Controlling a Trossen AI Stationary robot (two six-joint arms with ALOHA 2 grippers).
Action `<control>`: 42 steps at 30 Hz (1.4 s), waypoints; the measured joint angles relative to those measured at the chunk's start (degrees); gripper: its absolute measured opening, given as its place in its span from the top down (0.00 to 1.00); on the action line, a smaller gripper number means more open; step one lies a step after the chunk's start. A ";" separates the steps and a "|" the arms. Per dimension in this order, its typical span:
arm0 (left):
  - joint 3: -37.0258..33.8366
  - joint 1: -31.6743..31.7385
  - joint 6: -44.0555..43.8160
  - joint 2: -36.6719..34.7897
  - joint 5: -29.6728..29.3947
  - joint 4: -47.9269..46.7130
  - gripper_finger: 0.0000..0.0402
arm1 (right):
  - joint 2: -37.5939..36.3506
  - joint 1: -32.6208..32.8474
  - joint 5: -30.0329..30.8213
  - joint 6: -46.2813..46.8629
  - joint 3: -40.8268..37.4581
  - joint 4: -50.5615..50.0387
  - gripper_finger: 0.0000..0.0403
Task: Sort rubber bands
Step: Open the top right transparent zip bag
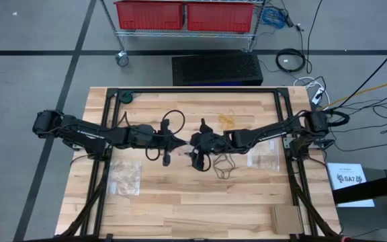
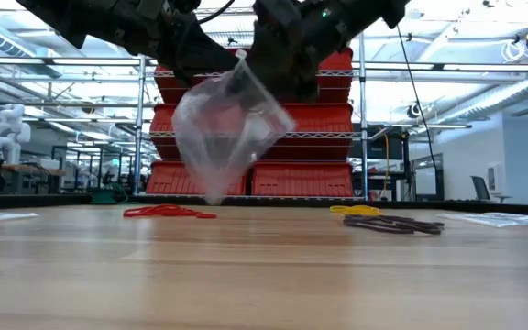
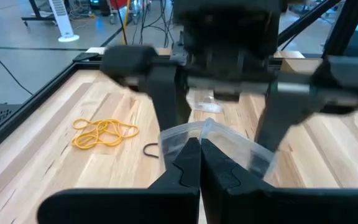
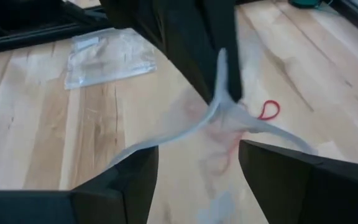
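At centre frame of the high view the left gripper (image 1: 182,142), jaws together, pinches the rim of a clear bag (image 2: 230,128) held above the table. The right gripper (image 1: 195,140) faces it, jaws apart astride the bag mouth. Red rubber bands (image 2: 168,212) lie on the table just below, at lower left in the low view; the right gripper is nearer the mouth.

Grey floor (image 1: 32,40), wire shelving cart (image 1: 187,37) holding red bins (image 1: 150,15), ceiling lights overhead.
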 joint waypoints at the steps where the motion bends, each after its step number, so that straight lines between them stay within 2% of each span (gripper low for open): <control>1: 0.00 0.00 0.02 0.00 0.00 0.07 1.00 | -0.61 0.00 0.02 -0.06 0.00 -0.54 0.47; 10: 0.00 0.00 0.07 0.00 0.00 0.03 1.00 | -5.52 0.00 0.04 -1.57 0.02 -4.47 0.47; 26: 0.00 0.00 0.07 0.00 0.02 -0.07 1.00 | -5.77 0.35 0.24 -0.90 0.22 -8.74 0.47; 38: 0.00 0.00 0.09 0.00 0.02 -0.23 1.00 | -5.79 0.37 0.90 -3.68 7.63 -18.22 0.47; 42: 0.00 0.00 0.09 0.00 0.02 -0.23 1.00 | -5.81 0.37 0.90 -4.26 8.41 -18.59 0.47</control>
